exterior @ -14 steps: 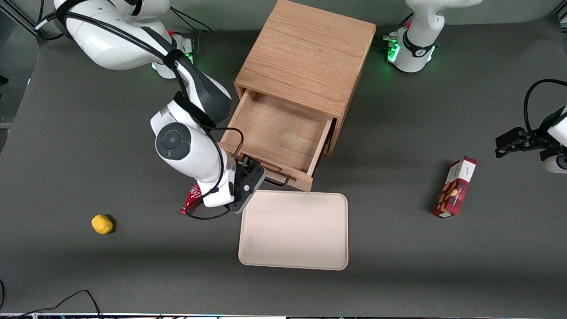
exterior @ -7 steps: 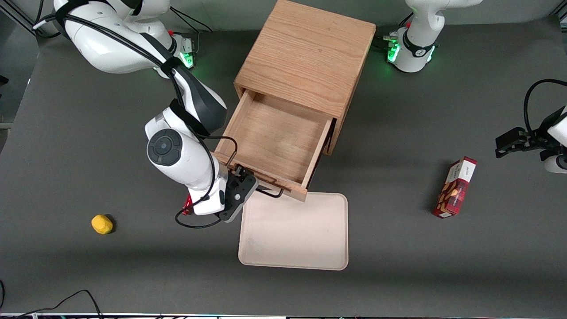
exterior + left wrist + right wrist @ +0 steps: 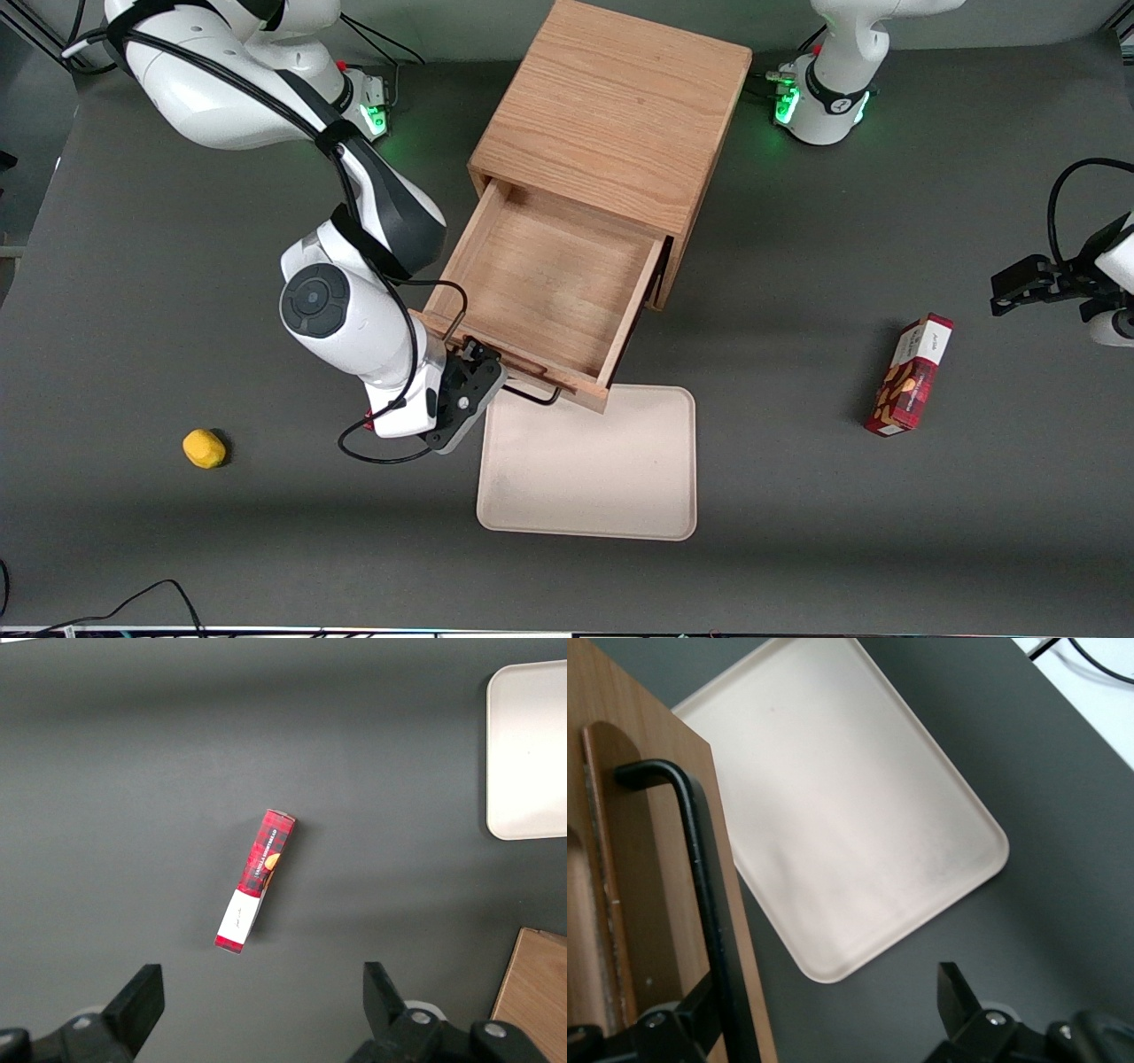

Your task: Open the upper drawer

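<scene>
Oak upper drawer (image 3: 540, 283) stood pulled well out of the wooden cabinet (image 3: 611, 111), its front overhanging the cream tray (image 3: 589, 470). Right gripper (image 3: 483, 377) sat at the black wire handle (image 3: 700, 877), fingers (image 3: 682, 1028) spread, one beside the bar, not pinching it. Judgement: opening looked nearly complete; best to keep any pull straight along the drawer's travel, hook the bar evenly, and stop short of the runners' end. Red box (image 3: 255, 880) toward the parked arm's end carried print, unreadable. Yellow lump (image 3: 204, 447) lay well apart.
</scene>
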You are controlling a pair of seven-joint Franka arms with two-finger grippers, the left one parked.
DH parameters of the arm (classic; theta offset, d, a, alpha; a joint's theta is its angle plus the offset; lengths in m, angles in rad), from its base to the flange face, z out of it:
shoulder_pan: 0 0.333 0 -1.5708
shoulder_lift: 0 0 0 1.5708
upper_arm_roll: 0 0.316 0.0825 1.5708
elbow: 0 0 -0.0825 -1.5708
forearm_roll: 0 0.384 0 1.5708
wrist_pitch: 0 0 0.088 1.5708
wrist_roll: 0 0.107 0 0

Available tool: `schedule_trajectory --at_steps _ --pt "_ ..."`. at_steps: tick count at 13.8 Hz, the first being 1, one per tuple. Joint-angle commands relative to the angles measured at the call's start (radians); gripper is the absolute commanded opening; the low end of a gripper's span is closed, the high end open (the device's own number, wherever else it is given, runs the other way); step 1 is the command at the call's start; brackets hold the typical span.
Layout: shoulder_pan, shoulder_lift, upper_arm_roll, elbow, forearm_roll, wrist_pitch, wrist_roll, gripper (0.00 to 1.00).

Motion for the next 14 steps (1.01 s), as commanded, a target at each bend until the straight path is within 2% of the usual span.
schedule_trajectory --at_steps 1,5,7,9,12,14 --pt "0.003 -0.023 -0.018 0.016 0.124 -0.036 -0.008 1.0" --pt "0.002 -0.03 -0.011 0.104 0.19 -0.183 -0.015 1.0" --pt "-0.029 -0.107 -0.018 0.113 0.193 -0.266 -0.009 1.0" --pt "-0.101 -0.24 -0.038 0.069 0.195 -0.342 -0.002 1.0" --pt "-0.119 -0.38 -0.208 0.052 0.25 -0.575 0.145 1.0" --pt "-0.128 -0.478 -0.263 -0.012 0.23 -0.646 0.349 1.0"
